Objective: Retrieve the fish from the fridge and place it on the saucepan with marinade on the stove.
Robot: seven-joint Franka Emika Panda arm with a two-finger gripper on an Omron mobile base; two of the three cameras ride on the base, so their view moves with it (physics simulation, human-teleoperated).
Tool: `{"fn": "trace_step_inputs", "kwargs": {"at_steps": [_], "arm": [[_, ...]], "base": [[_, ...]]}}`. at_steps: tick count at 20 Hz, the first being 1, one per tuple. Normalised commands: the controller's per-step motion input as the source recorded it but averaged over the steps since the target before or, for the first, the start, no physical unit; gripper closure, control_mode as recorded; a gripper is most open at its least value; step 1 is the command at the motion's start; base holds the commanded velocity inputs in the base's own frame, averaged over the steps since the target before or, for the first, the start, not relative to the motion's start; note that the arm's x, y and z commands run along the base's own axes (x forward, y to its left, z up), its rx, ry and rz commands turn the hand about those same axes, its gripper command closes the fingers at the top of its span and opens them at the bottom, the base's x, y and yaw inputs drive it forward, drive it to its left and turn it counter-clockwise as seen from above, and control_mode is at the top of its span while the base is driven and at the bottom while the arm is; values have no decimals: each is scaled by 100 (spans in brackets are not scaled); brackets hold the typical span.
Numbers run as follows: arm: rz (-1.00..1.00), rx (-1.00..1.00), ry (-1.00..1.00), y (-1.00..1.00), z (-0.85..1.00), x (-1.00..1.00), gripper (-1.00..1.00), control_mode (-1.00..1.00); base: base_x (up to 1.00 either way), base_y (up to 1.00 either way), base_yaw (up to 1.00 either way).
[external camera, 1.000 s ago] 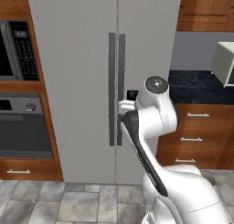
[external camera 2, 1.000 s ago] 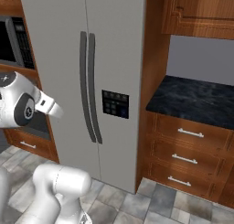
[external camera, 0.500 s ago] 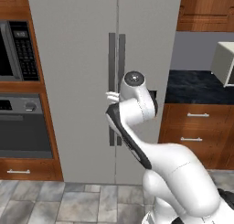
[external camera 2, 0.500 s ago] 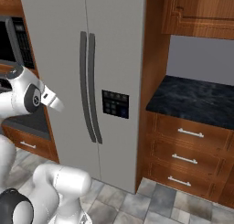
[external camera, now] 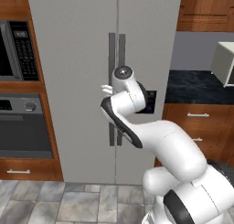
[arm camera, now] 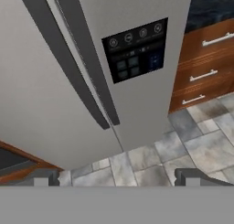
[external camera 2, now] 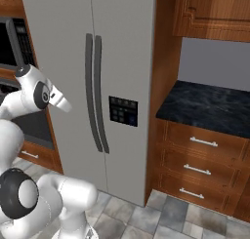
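From my end, going left to right: built-in black microwave [external camera: 16, 50] in wood cabinetry, then my claw [arm camera: 116, 179] wide open and empty near the dark handles [external camera: 117, 88] of the tall light-grey two-door fridge [external camera: 73, 81], doors shut, then the dark stone countertop [external camera 2: 210, 106].

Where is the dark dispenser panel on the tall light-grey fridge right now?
The dark dispenser panel sits on the tall light-grey fridge's right-hand door, right of the dark vertical handles, beside the wooden drawers.
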Motion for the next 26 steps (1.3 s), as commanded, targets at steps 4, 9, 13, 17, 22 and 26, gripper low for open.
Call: {"fn": "trace_step_inputs", "kwargs": {"at_steps": [4,9,13,17,22,26], "arm": [[-4,0,2,0,0,50,-100,-100],[-2,0,3,0,0,58,-100,-100],[0,0,0,0,-10,57,-100,-100],[0,0,0,0,-16,57,-100,-100],[0,0,0,0,-11,57,-100,-100],[0,0,0,0,-10,59,-100,-100]], "base": [[0,0,0],[0,0,0],[0,0,0],[0,0,0],[0,0,0],[0,0,0]]}}
